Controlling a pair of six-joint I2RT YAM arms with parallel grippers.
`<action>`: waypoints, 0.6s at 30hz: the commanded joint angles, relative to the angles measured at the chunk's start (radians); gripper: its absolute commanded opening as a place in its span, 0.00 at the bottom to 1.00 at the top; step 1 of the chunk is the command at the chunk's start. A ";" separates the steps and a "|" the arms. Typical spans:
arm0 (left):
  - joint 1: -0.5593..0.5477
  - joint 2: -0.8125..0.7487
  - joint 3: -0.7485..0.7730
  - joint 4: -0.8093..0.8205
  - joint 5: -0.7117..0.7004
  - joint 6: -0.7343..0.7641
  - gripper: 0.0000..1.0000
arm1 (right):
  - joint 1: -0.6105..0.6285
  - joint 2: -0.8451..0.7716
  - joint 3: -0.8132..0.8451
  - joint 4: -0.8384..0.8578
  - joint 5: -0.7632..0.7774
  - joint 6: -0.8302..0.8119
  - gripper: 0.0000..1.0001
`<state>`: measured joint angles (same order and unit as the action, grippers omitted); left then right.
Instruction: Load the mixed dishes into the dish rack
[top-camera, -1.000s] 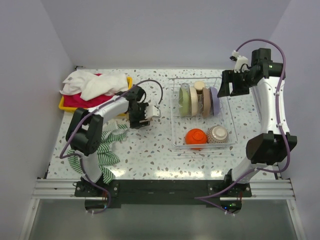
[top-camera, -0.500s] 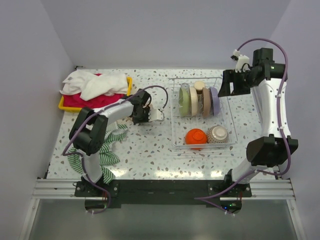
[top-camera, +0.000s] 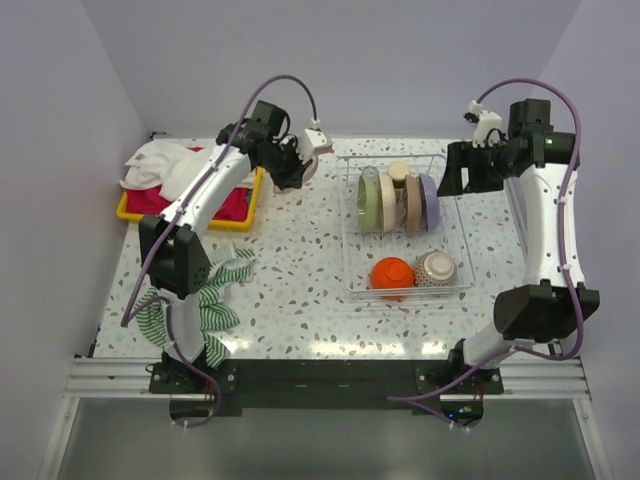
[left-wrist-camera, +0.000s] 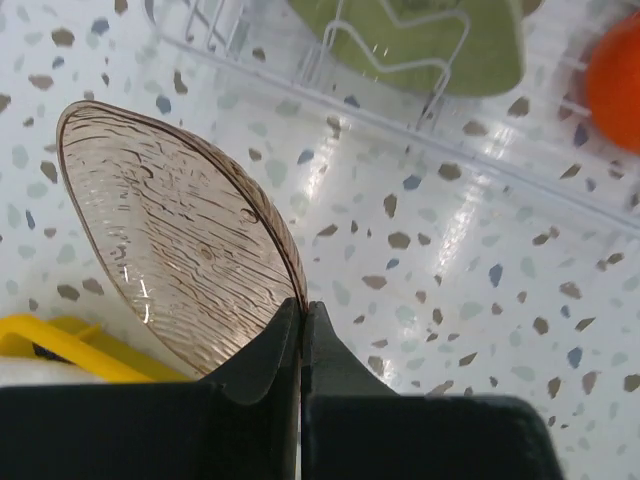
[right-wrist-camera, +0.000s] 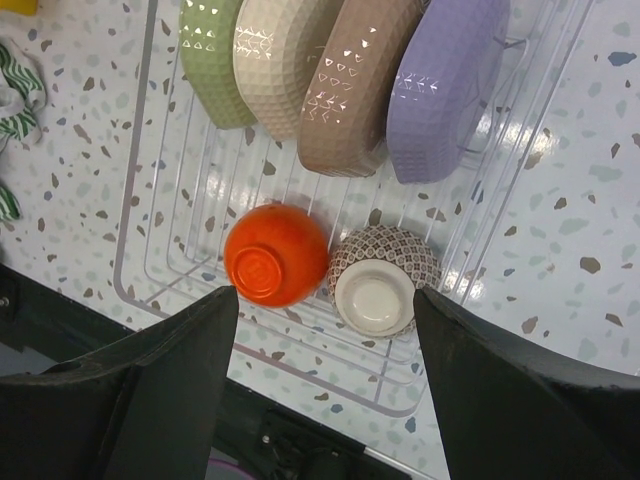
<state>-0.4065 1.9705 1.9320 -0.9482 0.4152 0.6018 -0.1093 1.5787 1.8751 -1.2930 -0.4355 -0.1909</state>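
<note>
1. Left gripper (left-wrist-camera: 300, 310) is clamped fully shut on the rim of a thin clear glass plate (left-wrist-camera: 180, 250), held off the table (top-camera: 290, 280) between the yellow tray (top-camera: 125, 210) and the dish rack (top-camera: 347, 240)
2. Right gripper (right-wrist-camera: 325, 295) is wide open, holds nothing, sits just right of the purple plate
3. Risk: it's only an edge pinch, so the plate may pivot or slip on a fast swing, or clip the rack's wire
4. Room: likely a free slot left of the green plate (left-wrist-camera: 420, 40), with bare table on the approach side

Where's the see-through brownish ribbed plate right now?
The plate is pinched at its rim in the left gripper, far left-centre in the top view, between the yellow towel tray and the wire dish rack.
</note>
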 joint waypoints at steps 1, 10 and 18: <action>0.018 0.080 0.192 -0.065 0.310 -0.239 0.00 | 0.005 -0.022 -0.013 0.015 0.037 0.015 0.75; 0.055 0.102 0.036 0.486 0.793 -0.943 0.00 | 0.003 -0.028 -0.047 0.003 0.118 0.001 0.75; 0.063 0.017 -0.266 1.083 0.754 -1.499 0.00 | 0.005 -0.048 -0.105 0.011 0.188 -0.018 0.75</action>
<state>-0.3389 2.0430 1.6840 -0.1623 1.1049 -0.6033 -0.1093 1.5776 1.7889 -1.2934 -0.3058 -0.1951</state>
